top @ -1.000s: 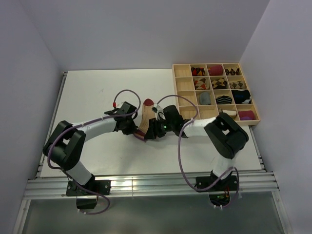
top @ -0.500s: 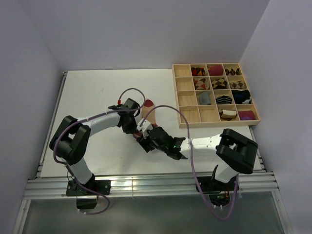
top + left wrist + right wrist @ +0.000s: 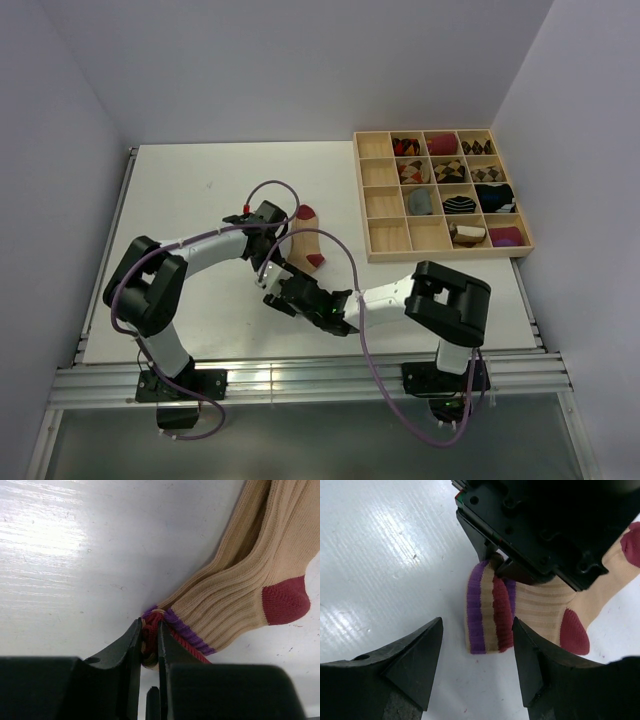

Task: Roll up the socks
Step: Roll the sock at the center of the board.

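Note:
One of the socks (image 3: 303,238), beige with a dark-red toe and heel, lies flat on the white table. Its purple and red striped cuff (image 3: 490,611) points toward the near edge. My left gripper (image 3: 151,636) is shut on one corner of that cuff, with red and beige fabric squeezed between its jaws. In the top view the left gripper (image 3: 276,258) sits at the sock's left side. My right gripper (image 3: 477,626) is open, its two fingertips standing either side of the cuff's end and just short of it, nothing held. It shows in the top view (image 3: 283,290) below the cuff.
A wooden compartment tray (image 3: 362,200) stands at the back right, holding several rolled sock bundles, with its left column of cells bare. The right arm's purple cable (image 3: 352,300) loops over the table near the sock.
My right gripper has left the sock's right side, swung to the near side of the cuff and opened wider. The sock now lies flatter, heel showing. The left gripper keeps its hold.

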`<state>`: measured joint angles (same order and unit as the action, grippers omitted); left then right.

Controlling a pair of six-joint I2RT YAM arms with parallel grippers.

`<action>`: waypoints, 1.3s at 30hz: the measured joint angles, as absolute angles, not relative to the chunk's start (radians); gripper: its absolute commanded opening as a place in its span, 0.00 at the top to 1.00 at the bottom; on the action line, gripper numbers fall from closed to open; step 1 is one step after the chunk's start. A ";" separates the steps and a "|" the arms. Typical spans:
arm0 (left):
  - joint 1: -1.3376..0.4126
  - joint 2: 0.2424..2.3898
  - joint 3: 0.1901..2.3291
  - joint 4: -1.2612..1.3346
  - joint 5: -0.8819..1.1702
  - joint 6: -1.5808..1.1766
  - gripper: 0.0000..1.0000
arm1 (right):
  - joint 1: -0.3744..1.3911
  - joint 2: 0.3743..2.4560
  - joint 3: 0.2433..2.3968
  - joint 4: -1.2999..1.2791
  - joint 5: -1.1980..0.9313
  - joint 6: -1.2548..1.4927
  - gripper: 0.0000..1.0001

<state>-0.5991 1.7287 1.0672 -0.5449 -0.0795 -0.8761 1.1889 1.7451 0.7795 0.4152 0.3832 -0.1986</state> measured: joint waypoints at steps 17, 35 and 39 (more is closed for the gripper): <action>-0.598 1.732 1.069 -0.541 -0.076 -0.878 0.82 | 1.195 1.851 0.805 0.475 0.437 -0.237 1.00; -0.480 1.305 0.786 -0.358 -0.133 -1.114 0.27 | 0.794 1.760 0.772 0.421 -0.328 0.142 1.00; -0.484 1.245 0.714 -0.263 -0.118 -1.144 0.27 | 0.688 1.819 0.780 0.458 -0.558 0.277 1.00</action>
<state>-0.4835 1.2449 0.7143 -0.2630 -0.1181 -1.1439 0.6876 1.8194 0.7795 0.4583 -0.5575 0.2768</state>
